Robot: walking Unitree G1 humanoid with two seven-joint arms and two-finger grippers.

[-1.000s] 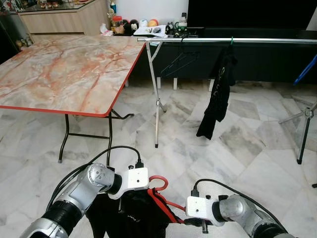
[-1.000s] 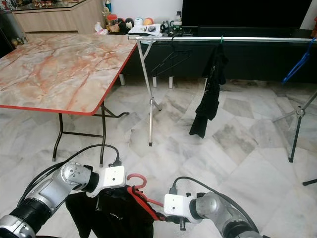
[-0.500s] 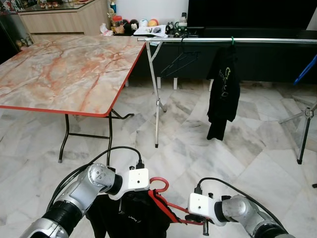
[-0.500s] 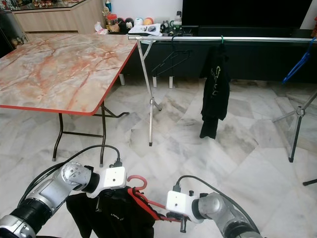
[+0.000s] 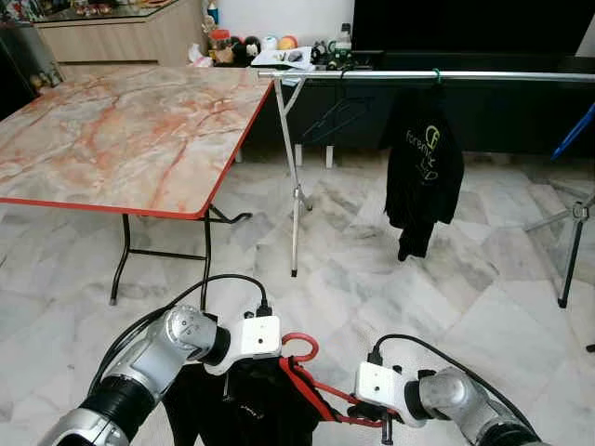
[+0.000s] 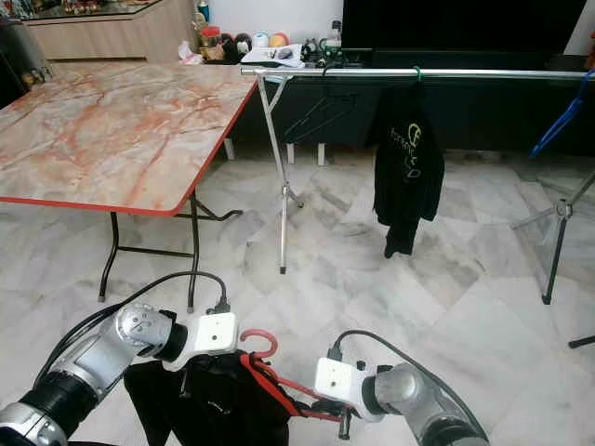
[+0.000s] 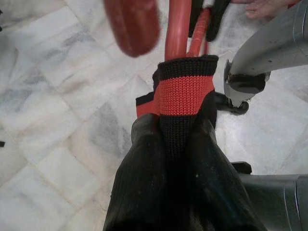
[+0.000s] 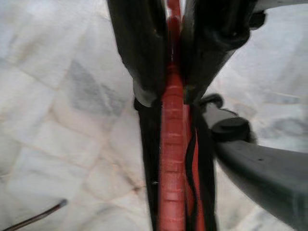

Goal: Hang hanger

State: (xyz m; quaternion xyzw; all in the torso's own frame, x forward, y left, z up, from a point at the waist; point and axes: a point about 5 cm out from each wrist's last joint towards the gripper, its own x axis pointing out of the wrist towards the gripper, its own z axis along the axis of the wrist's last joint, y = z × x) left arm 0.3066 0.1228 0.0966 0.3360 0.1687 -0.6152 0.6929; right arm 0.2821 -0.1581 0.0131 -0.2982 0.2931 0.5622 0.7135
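Pinching red hanger arm between fingers, right gripper clamped.

Logo on hanging black shirt too small to read.

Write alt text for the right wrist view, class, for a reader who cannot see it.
The right pincer is shut on a red plastic hanger, its two black fingers pressing either side of the red bar. Black fabric with a red edge hangs along the bar, above blurred white marble floor tiles.
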